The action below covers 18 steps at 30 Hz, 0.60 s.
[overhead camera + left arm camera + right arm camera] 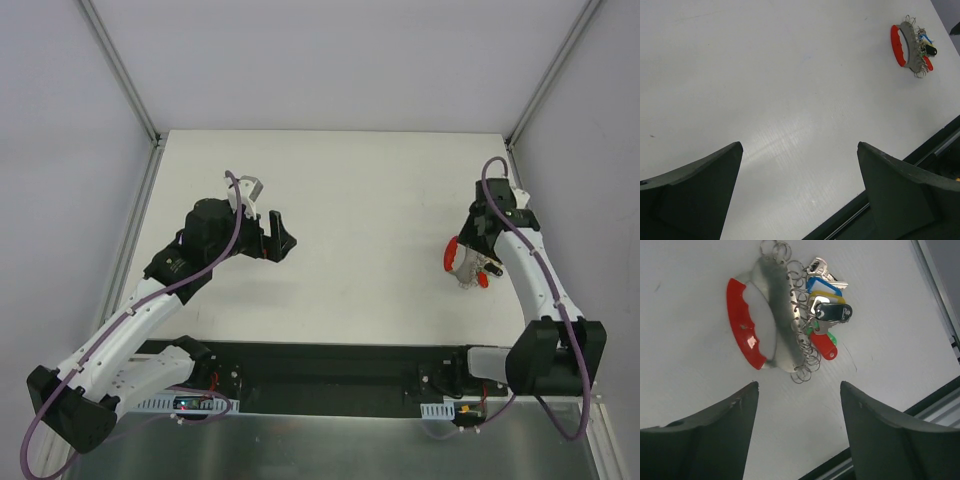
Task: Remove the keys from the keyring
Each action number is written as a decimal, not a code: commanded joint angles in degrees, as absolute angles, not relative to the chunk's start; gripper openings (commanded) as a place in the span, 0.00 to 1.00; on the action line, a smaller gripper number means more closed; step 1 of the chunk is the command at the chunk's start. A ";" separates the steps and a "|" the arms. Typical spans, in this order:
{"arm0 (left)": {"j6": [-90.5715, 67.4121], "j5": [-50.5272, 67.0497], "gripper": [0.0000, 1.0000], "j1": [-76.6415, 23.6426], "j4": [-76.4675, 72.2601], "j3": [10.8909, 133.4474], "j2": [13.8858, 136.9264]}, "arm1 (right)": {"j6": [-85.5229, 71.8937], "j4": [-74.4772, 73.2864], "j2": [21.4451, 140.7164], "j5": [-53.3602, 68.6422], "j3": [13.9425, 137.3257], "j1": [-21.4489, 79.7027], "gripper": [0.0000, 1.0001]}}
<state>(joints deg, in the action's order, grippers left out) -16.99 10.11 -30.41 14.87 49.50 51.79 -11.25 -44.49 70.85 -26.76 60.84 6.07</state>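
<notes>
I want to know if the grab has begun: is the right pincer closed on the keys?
No, the right pincer stands open, and the keys lie on the table ahead of it, untouched.

Overhead and both wrist cameras share the keys [826, 312].

White matte table [360, 200], red-handled keyring [777, 315] lying near its right edge — keys [827, 312] bunched against it

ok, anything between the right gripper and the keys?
Nothing visible. The open right gripper sits over bare table just short of the keys, bunched beside the red-handled metal holder.
</notes>
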 commanded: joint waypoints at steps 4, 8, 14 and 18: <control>-16.96 10.28 0.99 -30.85 12.83 49.40 50.36 | -7.12 -36.22 79.44 -7.76 58.27 -10.27 0.63; -15.91 10.37 0.99 -30.94 12.92 49.22 50.01 | -5.10 -33.57 87.52 -0.79 61.77 -14.76 0.55; -15.03 9.93 0.99 -31.11 12.92 49.22 49.92 | -3.61 -34.89 96.85 -0.62 67.67 -14.68 0.45; -14.68 9.76 0.99 -31.29 12.92 49.22 50.19 | -3.43 -35.07 100.01 -0.53 69.42 -14.33 0.42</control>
